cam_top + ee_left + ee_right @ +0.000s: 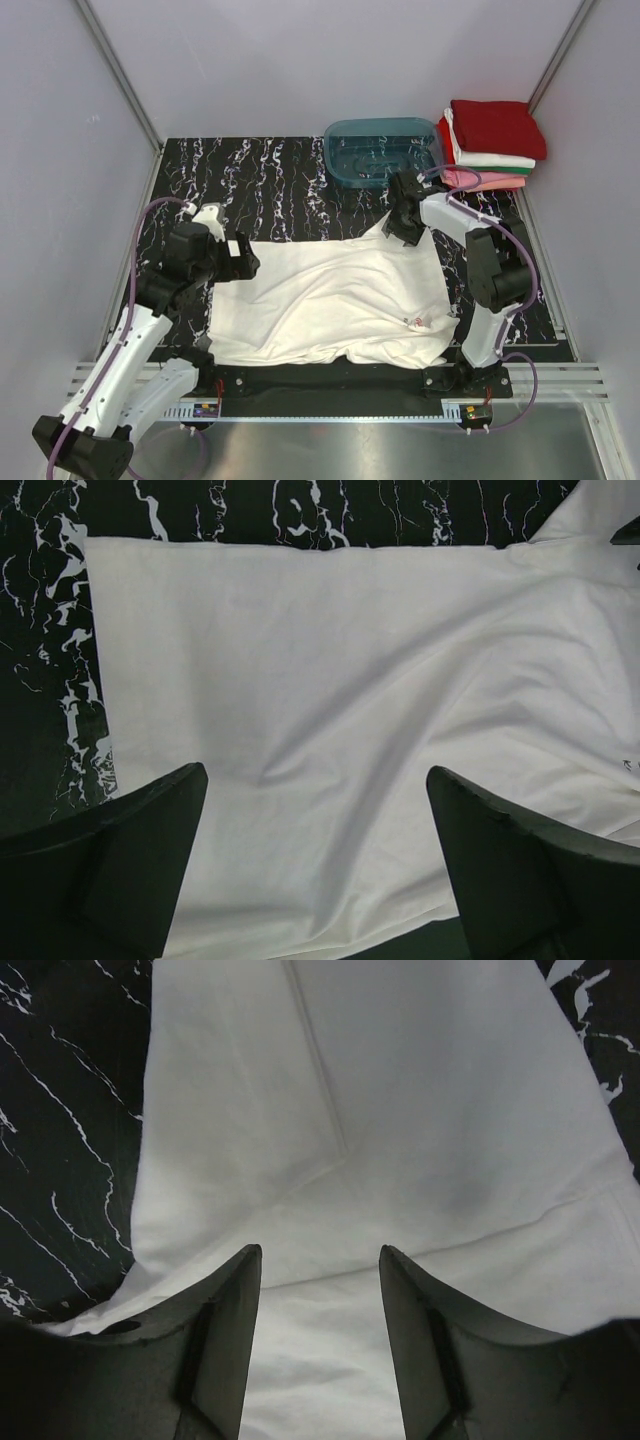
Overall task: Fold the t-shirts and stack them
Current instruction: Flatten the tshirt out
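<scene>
A white t-shirt (330, 300) lies spread on the black marbled mat, with a small red logo (417, 322) near its front right. My left gripper (243, 258) is open above the shirt's far left corner; in the left wrist view the cloth (330, 710) lies below the parted fingers (150, 840). My right gripper (404, 232) is open over the shirt's far right sleeve; the right wrist view shows the sleeve seam (320, 1080) between the fingers (235, 1300). A stack of folded shirts (490, 145), dark red on top, then white and pink, sits at the far right.
A translucent teal tub (382, 150) stands at the back, just left of the folded stack and close to my right arm. The black marbled mat (260, 180) covers the table. Grey walls enclose the cell on three sides.
</scene>
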